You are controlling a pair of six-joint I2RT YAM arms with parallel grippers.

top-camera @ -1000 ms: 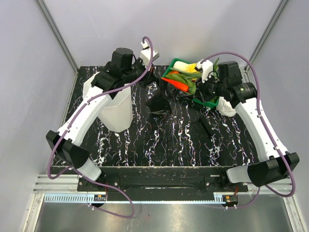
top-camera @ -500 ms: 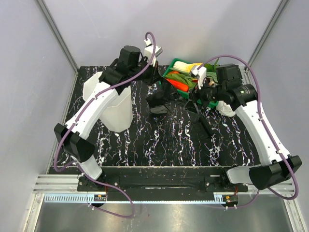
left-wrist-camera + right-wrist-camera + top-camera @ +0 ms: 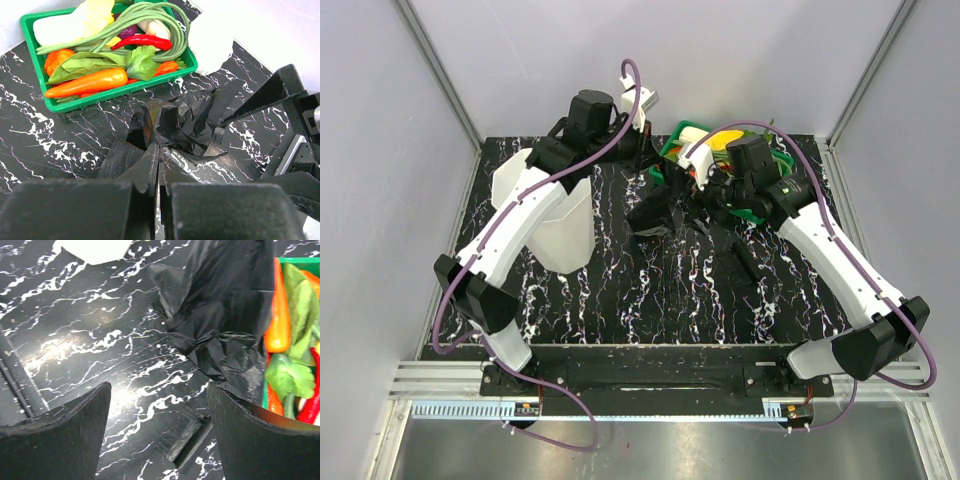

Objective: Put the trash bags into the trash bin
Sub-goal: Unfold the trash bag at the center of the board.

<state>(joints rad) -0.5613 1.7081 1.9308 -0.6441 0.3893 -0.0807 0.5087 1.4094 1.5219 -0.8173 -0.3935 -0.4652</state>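
Near tray [image 3: 300, 260], folded trash bag [image 3: 190, 438] diagonal

A robot test lab, not a home or a kitchen. Plain pale grey walls [image 3: 380, 150] on three sides, joined by thin silver metal corner rails [image 3: 438, 72]. Two white and black robot arms [image 3: 510, 225] bolted to a long black base bar [image 3: 650, 375] at the near edge of a black table top with white marble streaks [image 3: 670, 290]. Thin purple cables [image 3: 740, 124] looping off the arms. A slotted silver metal rail [image 3: 650, 410] just below the bar.
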